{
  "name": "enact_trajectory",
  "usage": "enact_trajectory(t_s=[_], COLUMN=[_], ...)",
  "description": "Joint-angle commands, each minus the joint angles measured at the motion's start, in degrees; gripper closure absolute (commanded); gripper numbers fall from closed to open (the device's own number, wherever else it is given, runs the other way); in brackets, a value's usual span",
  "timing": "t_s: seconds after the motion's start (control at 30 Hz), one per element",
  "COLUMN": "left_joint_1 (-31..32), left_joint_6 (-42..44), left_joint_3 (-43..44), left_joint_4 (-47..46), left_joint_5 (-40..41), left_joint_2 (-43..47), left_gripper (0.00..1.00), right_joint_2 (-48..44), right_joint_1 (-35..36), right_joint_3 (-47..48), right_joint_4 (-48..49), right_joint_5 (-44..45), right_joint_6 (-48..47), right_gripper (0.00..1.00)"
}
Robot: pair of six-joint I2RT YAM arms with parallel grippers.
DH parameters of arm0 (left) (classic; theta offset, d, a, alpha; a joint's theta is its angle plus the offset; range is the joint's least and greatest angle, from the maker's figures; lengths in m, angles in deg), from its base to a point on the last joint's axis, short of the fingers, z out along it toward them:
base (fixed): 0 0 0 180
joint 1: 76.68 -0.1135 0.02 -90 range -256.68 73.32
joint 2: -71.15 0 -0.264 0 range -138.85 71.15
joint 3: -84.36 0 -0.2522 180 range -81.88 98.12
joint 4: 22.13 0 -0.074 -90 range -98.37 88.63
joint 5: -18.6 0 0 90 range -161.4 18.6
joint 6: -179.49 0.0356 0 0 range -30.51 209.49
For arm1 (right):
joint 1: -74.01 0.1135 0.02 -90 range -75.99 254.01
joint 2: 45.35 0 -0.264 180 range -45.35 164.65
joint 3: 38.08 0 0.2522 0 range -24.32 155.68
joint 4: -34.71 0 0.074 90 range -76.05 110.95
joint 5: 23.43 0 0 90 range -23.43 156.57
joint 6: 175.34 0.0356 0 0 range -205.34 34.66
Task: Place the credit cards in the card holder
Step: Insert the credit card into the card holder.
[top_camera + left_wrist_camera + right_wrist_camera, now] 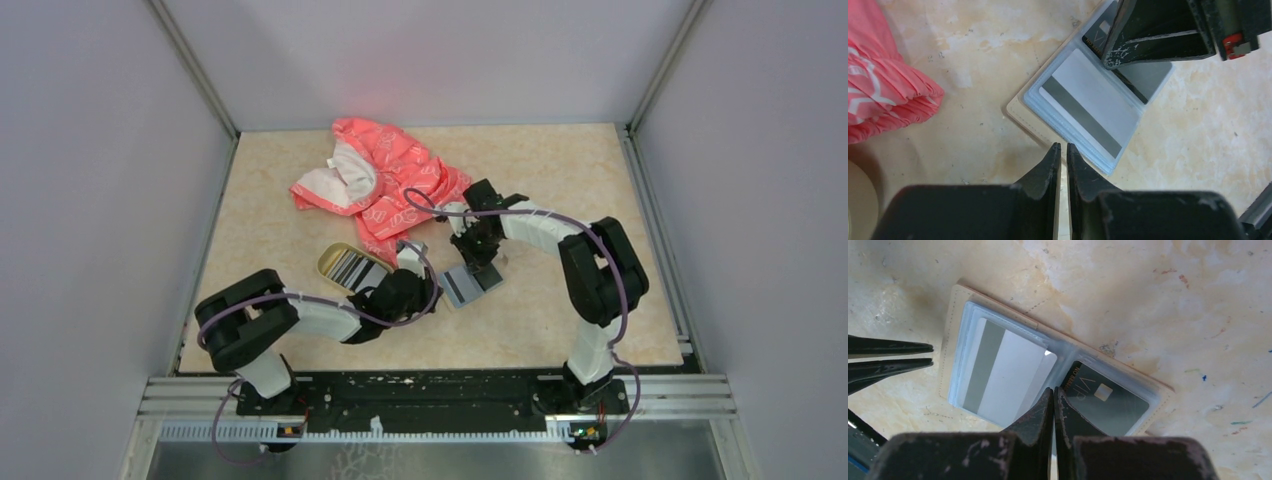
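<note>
Top: card holder (466,284) lies open on the surface; spare credit cards (352,266) sit in the dish (325,262).
Left wrist: left gripper (1063,148) closed, empty, at the holder's edge.
Right wrist: right gripper (1054,392) closed over the fold; striped card (998,375) probably needs pushing home.

Tan card holder (949,330) w/ blue-grey lining; pink-red patt. cloth (390,180).

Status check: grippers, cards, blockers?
Left gripper nearly shut, empty, at card holder edge. Right gripper shut, on its fold. Two credit cards sleeved; more in dish. Nothing blocking.
</note>
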Motion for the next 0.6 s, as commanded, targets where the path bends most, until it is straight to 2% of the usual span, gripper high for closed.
enact_trajectory(t_s=[0.0, 0.37, 0.57], left_joint_1=[0.0, 0.0, -0.1], left_joint_6=[0.6, 1.5, 0.6], left_joint_3=[1.4, 0.2, -5.5], left_joint_4=[1.3, 1.5, -1.4], left_joint_5=[0.7, 0.1, -0.1], left_joint_2=[-1.9, 2.2, 8.3], left_gripper=[0.87, 0.86, 0.84], right_joint_2=[2.2, 2.9, -2.5], right_joint_1=[1.4, 1.7, 0.4], right_joint_3=[0.2, 1.2, 0.9], right_joint_4=[0.0, -1.6, -1.4], right_joint_5=[-1.2, -6.0, -6.6], right_joint_6=[-0.4, -0.6, -1.5], right_gripper=[1.0, 1.0, 1.0])
